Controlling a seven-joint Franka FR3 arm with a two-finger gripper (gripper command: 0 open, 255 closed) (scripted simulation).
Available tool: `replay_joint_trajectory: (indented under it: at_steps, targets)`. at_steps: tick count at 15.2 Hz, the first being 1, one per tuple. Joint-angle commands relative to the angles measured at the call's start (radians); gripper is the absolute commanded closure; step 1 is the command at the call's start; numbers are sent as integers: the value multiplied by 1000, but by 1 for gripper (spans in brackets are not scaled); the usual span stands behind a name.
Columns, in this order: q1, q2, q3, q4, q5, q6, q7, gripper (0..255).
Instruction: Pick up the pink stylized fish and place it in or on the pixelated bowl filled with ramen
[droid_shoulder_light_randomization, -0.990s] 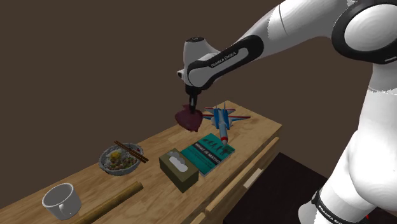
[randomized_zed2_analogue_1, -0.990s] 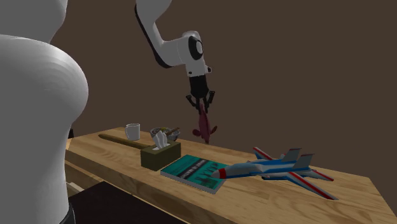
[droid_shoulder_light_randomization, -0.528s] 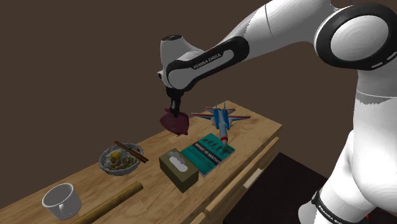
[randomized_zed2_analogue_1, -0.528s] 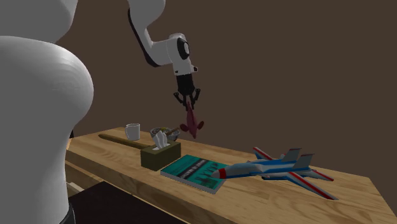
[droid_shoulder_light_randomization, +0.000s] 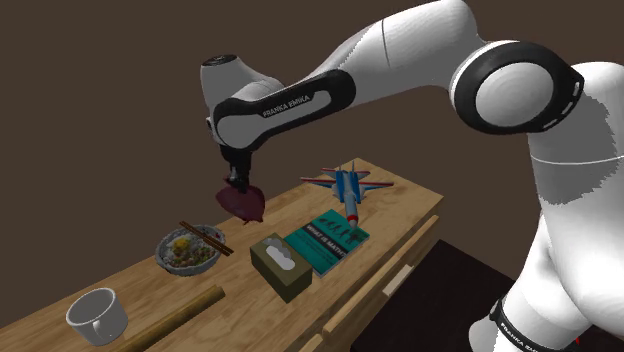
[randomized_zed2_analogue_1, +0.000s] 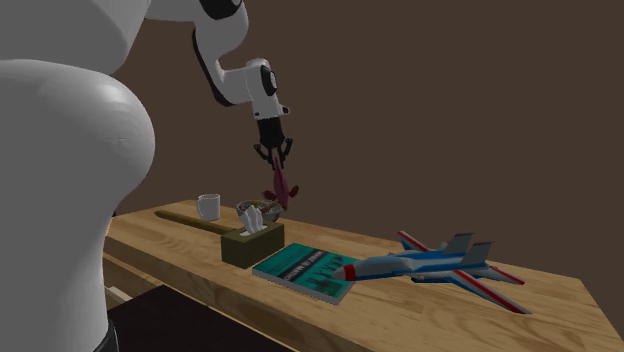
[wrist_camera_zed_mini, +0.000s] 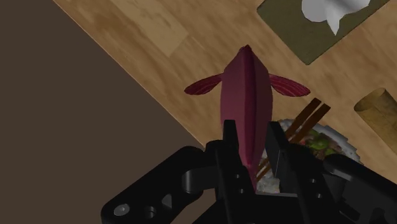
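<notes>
One fish (droid_shoulder_light_randomization: 242, 202) hanging above bench (droid_shoulder_light_randomization: 400, 205), end effector (wrist_camera_zed_mini: 253, 137) pinching it between both fingers, seemingly just short of bowl (droid_shoulder_light_randomization: 188, 252). Step calling for centring over bowl, lowering close, clearing chopsticks (droid_shoulder_light_randomization: 205, 236) before releasing.

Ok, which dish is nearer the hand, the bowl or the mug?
The bowl, with chopsticks across it, almost under the hand; the mug sits farther off.

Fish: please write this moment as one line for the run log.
end effector: shut on fish | fish: in air, near ramen bowl | placed: not yet
</notes>
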Motion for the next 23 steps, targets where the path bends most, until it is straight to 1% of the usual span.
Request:
replay_joint_trajectory:
  at_steps: [1,3,5,7,8,15,23]
  targets:
    - [31,54,6,99,-5,-49,26,255]
    - [63,120,9,211,-9,-100,48,255]
    - [96,198,11,345,-14,-161,66,255]
    - [132,297,11,519,-17,-238,78,255]
    - [155,373,8,653,-17,-298,80,255]
    - [149,366,7,548,-22,-201,98,255]
    - [145,386,5,476,-29,-111,116,255]
